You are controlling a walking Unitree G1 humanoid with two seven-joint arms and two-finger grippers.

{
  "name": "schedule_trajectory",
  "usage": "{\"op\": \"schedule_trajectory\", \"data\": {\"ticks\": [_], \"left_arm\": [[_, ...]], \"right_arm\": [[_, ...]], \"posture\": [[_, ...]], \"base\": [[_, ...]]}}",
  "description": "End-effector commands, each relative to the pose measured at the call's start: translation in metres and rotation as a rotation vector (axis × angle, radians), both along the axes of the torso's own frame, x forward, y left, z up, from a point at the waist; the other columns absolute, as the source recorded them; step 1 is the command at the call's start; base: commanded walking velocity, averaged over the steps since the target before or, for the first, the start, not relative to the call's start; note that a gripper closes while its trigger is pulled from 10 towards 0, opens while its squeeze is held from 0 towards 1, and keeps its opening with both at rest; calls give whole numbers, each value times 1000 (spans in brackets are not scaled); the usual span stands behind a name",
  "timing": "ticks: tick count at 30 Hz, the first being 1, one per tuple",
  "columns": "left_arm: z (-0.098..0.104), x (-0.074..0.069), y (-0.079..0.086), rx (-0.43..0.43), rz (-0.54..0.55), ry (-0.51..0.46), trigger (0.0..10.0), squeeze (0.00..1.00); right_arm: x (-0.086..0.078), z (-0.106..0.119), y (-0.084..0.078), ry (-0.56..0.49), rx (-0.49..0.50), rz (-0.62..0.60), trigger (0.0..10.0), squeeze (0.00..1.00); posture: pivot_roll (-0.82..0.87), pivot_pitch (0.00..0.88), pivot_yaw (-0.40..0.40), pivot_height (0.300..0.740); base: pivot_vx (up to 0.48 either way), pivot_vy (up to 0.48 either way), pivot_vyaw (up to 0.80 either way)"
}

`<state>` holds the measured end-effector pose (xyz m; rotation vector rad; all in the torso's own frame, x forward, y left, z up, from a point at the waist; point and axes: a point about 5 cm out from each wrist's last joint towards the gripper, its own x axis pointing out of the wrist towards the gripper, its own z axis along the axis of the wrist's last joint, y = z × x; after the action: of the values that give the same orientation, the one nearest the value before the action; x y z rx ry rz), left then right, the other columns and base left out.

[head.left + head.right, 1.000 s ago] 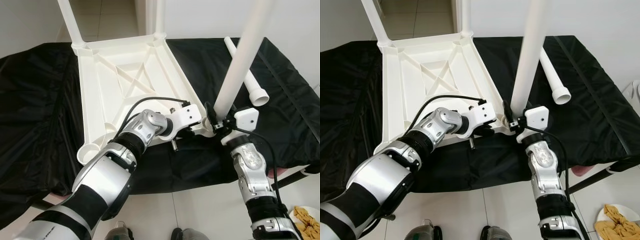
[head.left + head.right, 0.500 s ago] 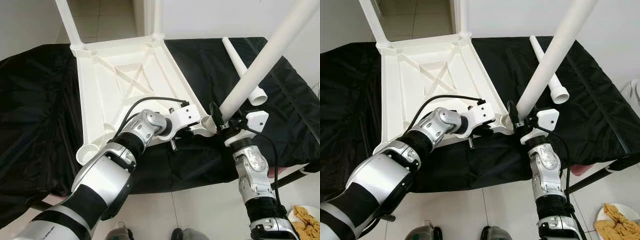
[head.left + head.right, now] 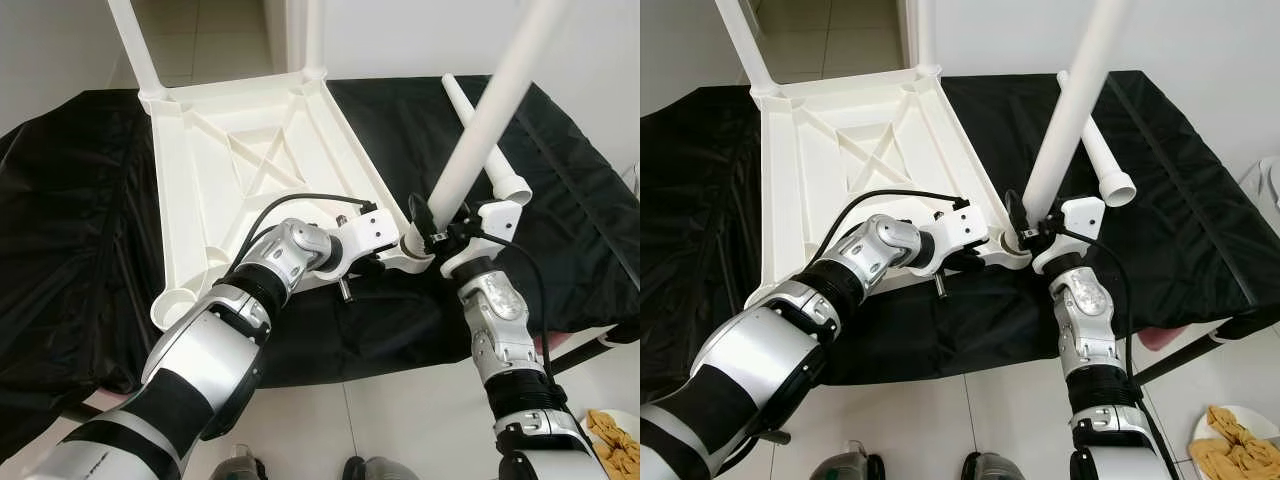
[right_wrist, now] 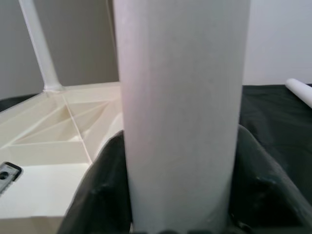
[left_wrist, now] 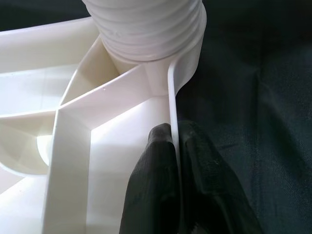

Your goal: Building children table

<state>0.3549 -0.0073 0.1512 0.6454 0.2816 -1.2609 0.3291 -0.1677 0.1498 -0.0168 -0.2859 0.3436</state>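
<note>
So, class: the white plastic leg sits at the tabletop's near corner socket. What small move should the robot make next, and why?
Probably tip the long white plastic table leg upright and keep twisting it in. It leans over the ribbed corner socket of the upturned white plastic tabletop; the right end effector grips its base, while the left end effector pinches the tabletop's rim.

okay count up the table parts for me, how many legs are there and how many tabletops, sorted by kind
Upturned white tabletop: 1
Legs standing in the far corners, the left one and the right one: 2
Leg held by the right tool at the near right corner: 1
Loose leg lying on the black cloth: 1
Total: 5 parts, 4 of them legs. The left tool pinches the tabletop's rim.
</note>
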Motion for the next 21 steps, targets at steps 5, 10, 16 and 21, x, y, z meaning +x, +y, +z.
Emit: {"op": "schedule_trajectory", "data": {"ticks": [5,10,16,21], "left_arm": [[5,2,-1,33,-11,-35,10000,0],[6,3,0,30,-7,-37,10000,0],[8,3,-1,27,-10,-38,10000,0],[8,3,-1,27,-10,-37,10000,0]], "right_arm": [[-9,-44,17,201,-92,90,10000,0],[-15,-52,14,231,-105,93,10000,0],[-19,-59,-2,244,-177,63,10000,0],[-23,-64,-10,251,-249,71,10000,0]], "posture": [[28,64,31,740],[24,67,30,740],[16,77,35,740],[18,81,39,740]], "base": [[0,0,0],[0,0,0],[0,0,0],[0,0,0]]}}
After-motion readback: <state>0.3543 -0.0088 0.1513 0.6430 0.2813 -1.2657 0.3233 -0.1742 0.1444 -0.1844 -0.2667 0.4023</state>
